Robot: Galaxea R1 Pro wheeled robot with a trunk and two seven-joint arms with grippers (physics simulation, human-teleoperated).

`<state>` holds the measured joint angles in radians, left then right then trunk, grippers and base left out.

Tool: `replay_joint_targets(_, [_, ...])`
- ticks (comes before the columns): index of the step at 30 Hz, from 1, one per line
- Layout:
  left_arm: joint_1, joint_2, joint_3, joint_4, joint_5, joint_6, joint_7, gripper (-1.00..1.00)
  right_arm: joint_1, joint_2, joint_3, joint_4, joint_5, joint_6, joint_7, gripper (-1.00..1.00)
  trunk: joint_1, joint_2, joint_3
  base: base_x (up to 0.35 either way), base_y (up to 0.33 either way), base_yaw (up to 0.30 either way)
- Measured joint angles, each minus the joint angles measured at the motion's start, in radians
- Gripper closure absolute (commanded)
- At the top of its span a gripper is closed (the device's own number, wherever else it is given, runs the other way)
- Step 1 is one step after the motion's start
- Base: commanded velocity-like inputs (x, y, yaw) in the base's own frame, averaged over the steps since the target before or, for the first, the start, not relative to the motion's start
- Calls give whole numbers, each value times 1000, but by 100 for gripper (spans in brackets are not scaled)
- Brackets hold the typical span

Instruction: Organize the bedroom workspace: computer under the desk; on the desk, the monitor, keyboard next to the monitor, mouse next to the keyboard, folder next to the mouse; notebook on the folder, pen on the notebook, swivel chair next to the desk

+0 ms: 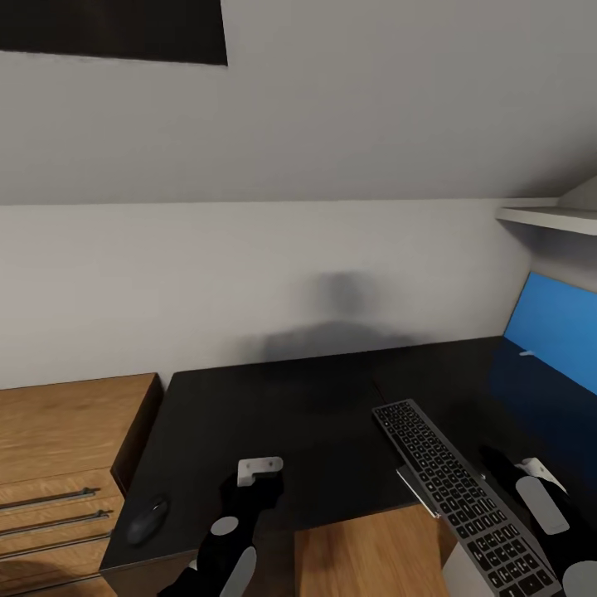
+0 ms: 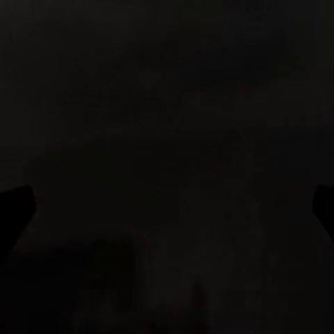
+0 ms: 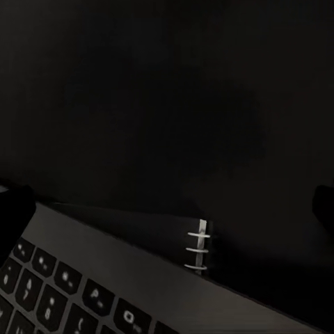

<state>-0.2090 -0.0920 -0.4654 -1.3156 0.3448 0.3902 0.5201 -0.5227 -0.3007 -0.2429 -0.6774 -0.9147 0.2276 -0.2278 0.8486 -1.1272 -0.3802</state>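
- No brand or label shows anywhere; the key legends on the keyboard (image 1: pixel 460 489) are too small to read in the head view and only partly legible in the right wrist view
- The desk (image 1: pixel 274 414) fills the lower middle of the head view, its glossy black top backed against the white wall
- The keyboard lies diagonally at the lower right of the frame, its far end on the desk top and its near end running out past the front edge over the wood floor (image 1: pixel 365 555)
- A thin grey notebook (image 1: pixel 414 489) pokes out from under the keyboard's left side at the desk's front edge; in the right wrist view its wire binding (image 3: pixel 198 252) shows just beyond the keyboard's frame
- The mouse (image 1: pixel 148 520) sits at the desk's front left corner, close to both edges
- Left of the desk stands a wooden dresser (image 1: pixel 58 448) with bar handles, its side touching or just beside the desk
- A blue panel (image 1: pixel 554 327) leans along the right edge of the frame, under a white shelf (image 1: pixel 547 217)
- The middle and back of the desk top are open
- The left gripper (image 1: pixel 259 471) hovers over the desk near its front edge; its fingers stand wide apart at the sides of the left wrist view, nothing between them
- The right gripper (image 1: pixel 531 473) is just right of the keyboard; it is open
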Motion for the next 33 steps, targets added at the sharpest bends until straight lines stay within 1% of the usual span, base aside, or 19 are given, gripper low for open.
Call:
replay_joint_targets(14, [1,1,1,1,0,0,-1,-100,0,0,0,2,0,1,-4,-100,0,0,0,-87,73,0])
replay_joint_targets(20, [0,1,0,1,1,0,-1,-100,0,0,0,2,0,1,-4,-100,0,0,0,-119,197,0])
replay_joint_targets(33, [0,1,-1,1,0,0,-1,-100,0,0,0,2,0,1,-4,-100,0,0,0,-14,100,0])
